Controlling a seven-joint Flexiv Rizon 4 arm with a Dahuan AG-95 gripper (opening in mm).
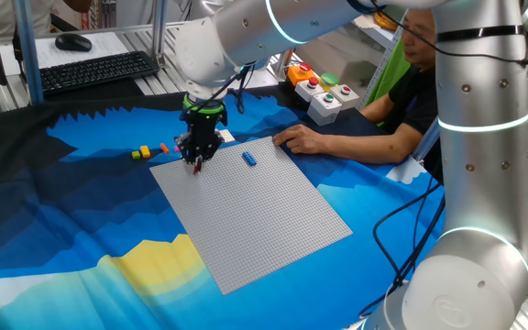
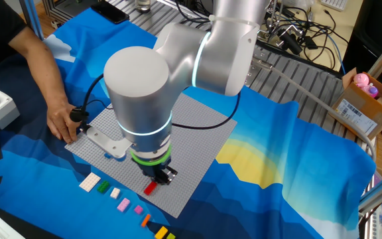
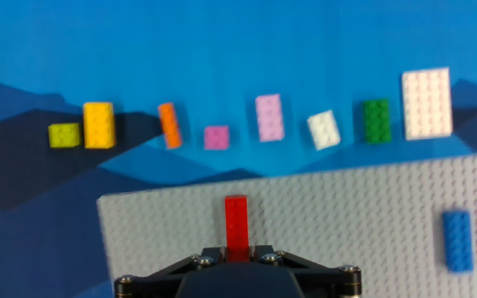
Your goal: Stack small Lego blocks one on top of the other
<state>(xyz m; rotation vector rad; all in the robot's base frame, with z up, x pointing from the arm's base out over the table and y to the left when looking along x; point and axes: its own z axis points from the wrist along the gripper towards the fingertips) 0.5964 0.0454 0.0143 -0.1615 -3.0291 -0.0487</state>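
Note:
My gripper (image 3: 237, 248) is shut on a red Lego block (image 3: 237, 222), which lies flat over the far-left corner of the grey baseplate (image 3: 346, 215). The same red block (image 2: 150, 188) shows under the gripper (image 2: 156, 180) near the plate's edge. From the other side, the gripper (image 1: 197, 163) hangs over the plate's near edge. A blue block (image 3: 458, 241) lies flat on the plate. Beyond the plate, loose blocks lie in a row on the blue cloth: lime (image 3: 64, 135), yellow (image 3: 98, 124), orange (image 3: 169, 125), pink (image 3: 269, 117), white (image 3: 324, 129), green (image 3: 377, 121).
A person's hand (image 1: 301, 139) rests on the baseplate's far corner, also seen as the hand (image 2: 62, 123) at the left. A button box (image 1: 324, 96) and a keyboard (image 1: 99, 71) stand behind. A larger white plate-like block (image 3: 426, 103) ends the row.

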